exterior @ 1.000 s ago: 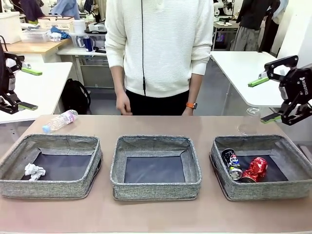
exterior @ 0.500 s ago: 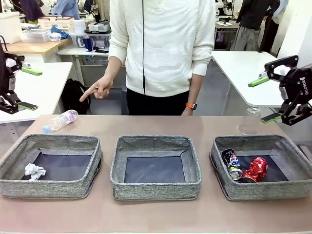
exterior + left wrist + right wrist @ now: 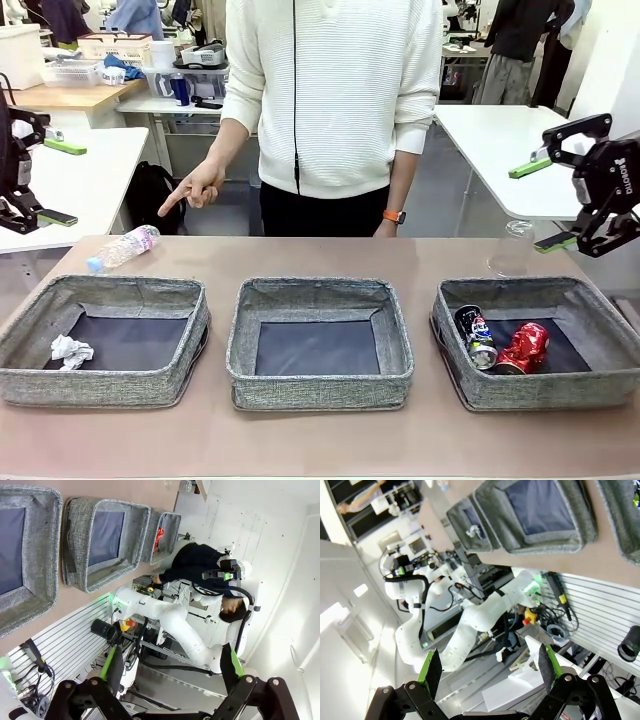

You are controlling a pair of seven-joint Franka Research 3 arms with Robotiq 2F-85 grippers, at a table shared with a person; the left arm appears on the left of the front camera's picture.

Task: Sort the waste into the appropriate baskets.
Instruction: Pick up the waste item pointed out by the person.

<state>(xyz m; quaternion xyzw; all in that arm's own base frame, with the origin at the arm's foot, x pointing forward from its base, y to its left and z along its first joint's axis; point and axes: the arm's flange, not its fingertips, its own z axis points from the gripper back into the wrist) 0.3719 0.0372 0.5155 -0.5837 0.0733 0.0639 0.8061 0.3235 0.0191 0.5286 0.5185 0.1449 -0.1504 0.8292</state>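
Three grey woven baskets stand in a row: left [image 3: 130, 294], middle [image 3: 315, 296], right [image 3: 510, 293]. A crumpled white paper ball [image 3: 70, 351] lies in the left one. The dark printed can [image 3: 476, 335] and the crushed red can [image 3: 527, 347] lie in the right one. The middle basket holds nothing. A pink-labelled, blue-capped bottle [image 3: 123, 247] lies on the table behind the left basket. A clear plastic cup shows faintly at the far right. My left gripper [image 3: 60, 182] and right gripper [image 3: 542, 204] hang open, raised at the table's sides.
A person in a white sweater stands at the far side, one hand [image 3: 192, 190] pointing a finger down towards the pink-labelled bottle. In the wrist views both grippers [image 3: 171, 667] [image 3: 488, 670] gape over nothing, with the baskets far off.
The person's hand rose from the table's far edge into a pointing gesture, then dipped slightly. Neither arm moved.
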